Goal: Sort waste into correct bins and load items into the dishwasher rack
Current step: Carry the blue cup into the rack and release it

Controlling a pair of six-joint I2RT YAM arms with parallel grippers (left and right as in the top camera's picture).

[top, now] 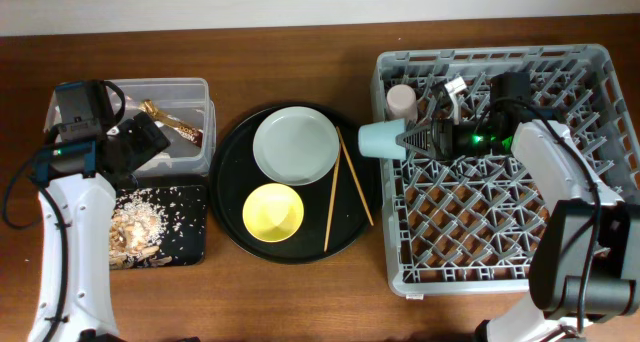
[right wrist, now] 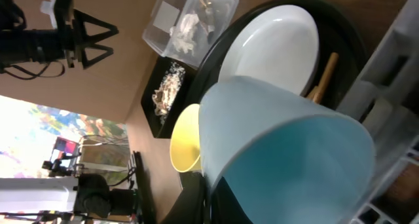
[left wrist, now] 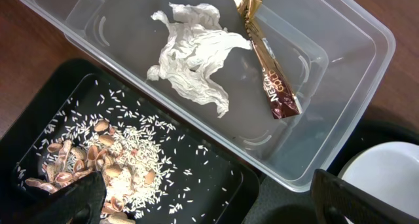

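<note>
Overhead view: dishwasher rack [top: 590, 67] by the counter's right edge, holding 1 pink cup [top: 401, 103].
Right gripper [top: 410, 139]: clamped on the blue cup [top: 378, 139] at the rack's left wall.
Left gripper [top: 140, 142]: spread wide, empty, near the left edge.
Clear box [left wrist: 353, 27]: tissue [left wrist: 193, 54], wrapper [left wrist: 268, 67].
Black tray [left wrist: 216, 178]: food scraps [left wrist: 111, 165].

Looks like robotics lab: wooden table [top: 300, 52], black tripod-mounted gear [right wrist: 73, 35] beyond.

The snack wrapper [left wrist: 267, 70], lying in the clear box [left wrist: 314, 119], bears brand lettering reading approximately "NESCAFÉ GOLD". No other text is legible.
</note>
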